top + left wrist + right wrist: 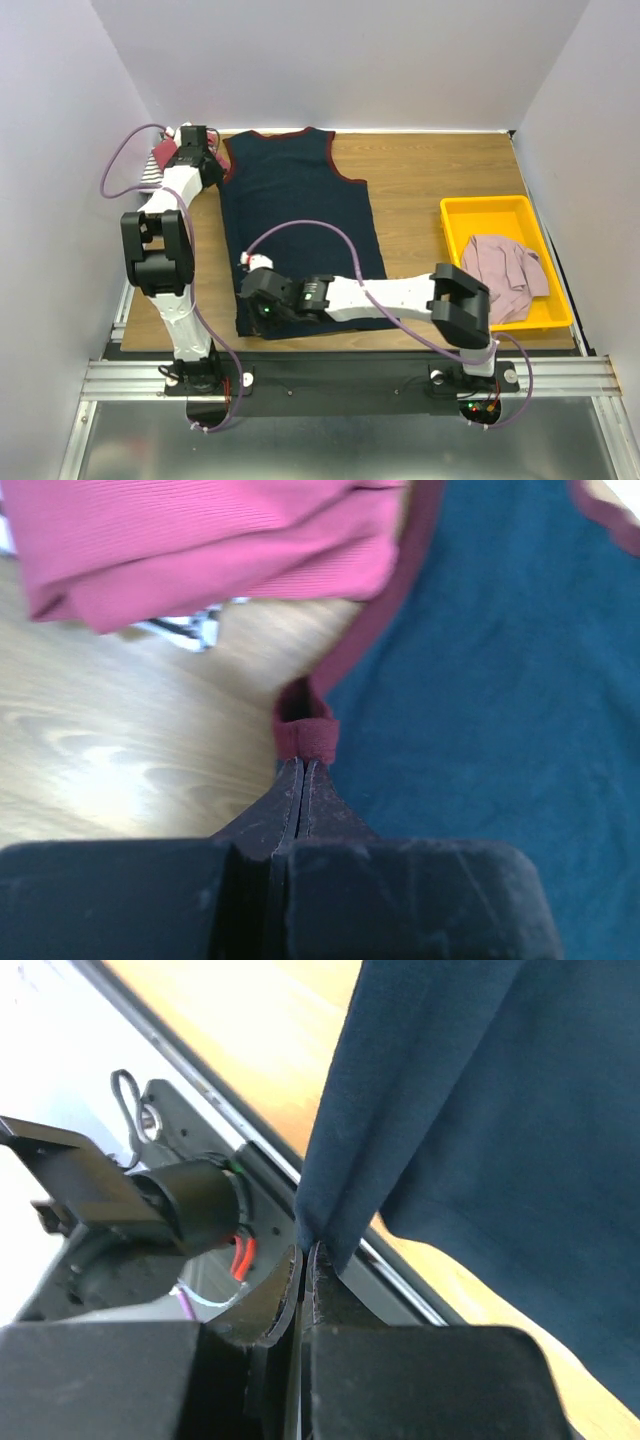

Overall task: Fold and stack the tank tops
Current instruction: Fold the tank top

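Observation:
A large navy tank top with maroon trim lies flat on the wooden table. My left gripper is shut on the maroon trim at the underarm end of its left armhole; in the top view that gripper sits at the far left. My right gripper is shut on the navy hem at the near left corner, which hangs lifted above the table edge; seen from above it is over that corner. A folded red tank top lies just left of the armhole. A pale pink one lies crumpled in the tray.
The yellow plastic tray stands at the right of the table. A striped cloth edge peeks out at the far left beside the red top. The metal rail with the arm bases runs along the near edge. White walls enclose the table.

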